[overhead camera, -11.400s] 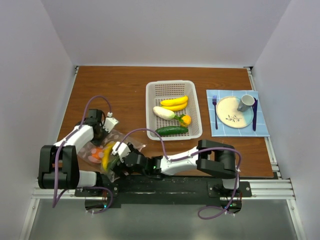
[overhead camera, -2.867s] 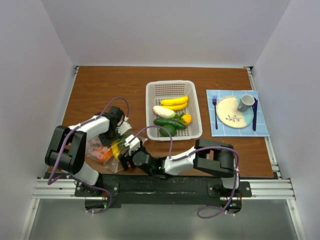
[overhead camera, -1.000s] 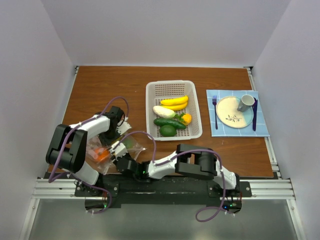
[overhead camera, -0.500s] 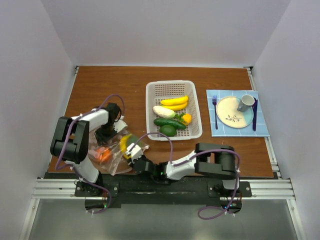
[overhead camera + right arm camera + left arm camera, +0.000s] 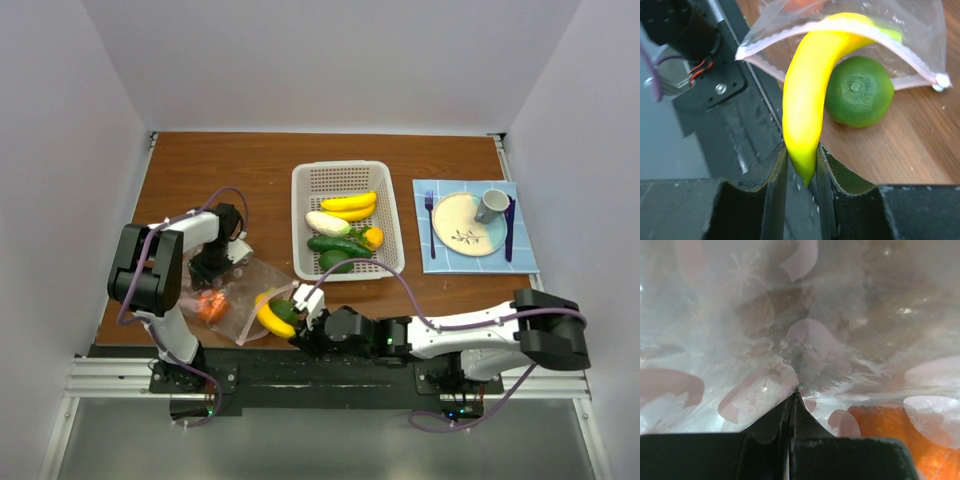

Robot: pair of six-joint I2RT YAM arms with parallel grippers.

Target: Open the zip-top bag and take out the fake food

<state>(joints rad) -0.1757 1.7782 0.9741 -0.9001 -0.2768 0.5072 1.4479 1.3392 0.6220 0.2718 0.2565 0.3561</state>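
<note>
I look down from the top camera and see the bag (image 5: pixel 238 296) lying on the brown table (image 5: pixel 200 170) in the lower left of the frame, near the front edge. My left gripper (image 5: pixel 212 268) sits on the upper left corner of the bag. In the left wrist camera its tips (image 5: pixel 794 401) are squeezed tight together, pinching the clear plastic (image 5: pixel 815 315), and something orange (image 5: pixel 890 435) shows through the plastic at the lower right. From the top, that orange tomato (image 5: pixel 210 305) is inside the bag, on its left side. My right gripper (image 5: pixel 300 318) is at the right end of the bag, where the mouth is open. In the right wrist camera its two fingers (image 5: pixel 801 164) hold the bottom tip of a yellow banana (image 5: pixel 807 90). The top of the banana is under the pink zip strip (image 5: pixel 900 55), and the rest sticks out of the bag. A round green fruit (image 5: pixel 859 97) sits on the table right beside the banana, at the mouth of the bag. The white basket (image 5: pixel 345 168) is in the middle of the top frame, right next to the bag. It holds two more bananas, a white oval (image 5: pixel 327 224), a cucumber (image 5: pixel 338 245), a green ball (image 5: pixel 336 262) and a small yellow-orange piece (image 5: pixel 372 238). On the right, a plate (image 5: pixel 462 228) and a grey mug (image 5: pixel 491 205) rest on a blue mat (image 5: pixel 525 262).
</note>
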